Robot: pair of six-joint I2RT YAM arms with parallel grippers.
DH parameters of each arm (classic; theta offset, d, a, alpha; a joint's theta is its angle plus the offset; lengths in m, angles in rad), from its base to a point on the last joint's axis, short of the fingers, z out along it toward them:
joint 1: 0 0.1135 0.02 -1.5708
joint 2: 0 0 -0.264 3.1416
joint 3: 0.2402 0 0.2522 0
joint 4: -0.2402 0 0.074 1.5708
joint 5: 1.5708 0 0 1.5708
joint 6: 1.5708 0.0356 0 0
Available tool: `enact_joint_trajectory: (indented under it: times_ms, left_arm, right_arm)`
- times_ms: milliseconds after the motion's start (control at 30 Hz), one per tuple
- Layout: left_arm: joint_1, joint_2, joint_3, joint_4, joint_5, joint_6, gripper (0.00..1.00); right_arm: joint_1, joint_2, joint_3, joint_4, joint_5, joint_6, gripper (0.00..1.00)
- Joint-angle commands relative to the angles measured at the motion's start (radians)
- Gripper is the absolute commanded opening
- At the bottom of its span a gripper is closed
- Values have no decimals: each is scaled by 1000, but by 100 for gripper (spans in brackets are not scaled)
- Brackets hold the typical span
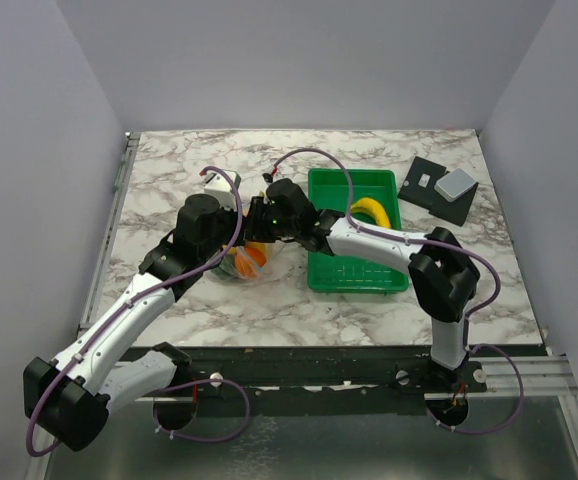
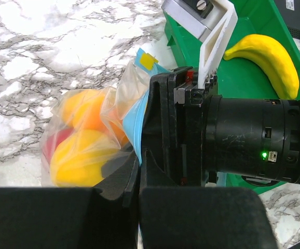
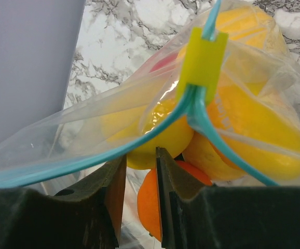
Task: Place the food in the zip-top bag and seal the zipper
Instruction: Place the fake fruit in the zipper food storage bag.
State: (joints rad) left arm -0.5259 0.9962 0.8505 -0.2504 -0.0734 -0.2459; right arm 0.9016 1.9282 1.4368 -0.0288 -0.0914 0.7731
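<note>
Right gripper (image 3: 138, 158) fingers fill the bottom of its own wrist view with a narrow gap between them; we cannot tell whether they pinch any film. Just ahead, the zip-top bag (image 3: 77, 135) holds the food (image 3: 254, 124). Its zipper (image 3: 191, 106) forks into two open tracks below a yellow slider (image 3: 202, 62). That slider sits ahead and slightly right, and the strip runs away from the fingers. We judge the right arm nearer it. The left gripper (image 2: 139, 161) is clamped on the zipper's end.
</note>
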Motion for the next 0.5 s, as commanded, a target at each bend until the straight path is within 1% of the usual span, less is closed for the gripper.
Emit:
enact_joint_trajectory:
  times_ms: [0,300,467]
  left_arm:
    - [-5,0,2,21,21,-5,0]
    - [-5,-2,2,17,5,-7,0]
    - [-5,-3,2,13,-9,-6,0]
  right_arm:
    - [10,4,29,-16,1,-7,32]
    - [8,-119,23,-49,67,-62,35]
    - [8,-188,17,-103,109,-106,35]
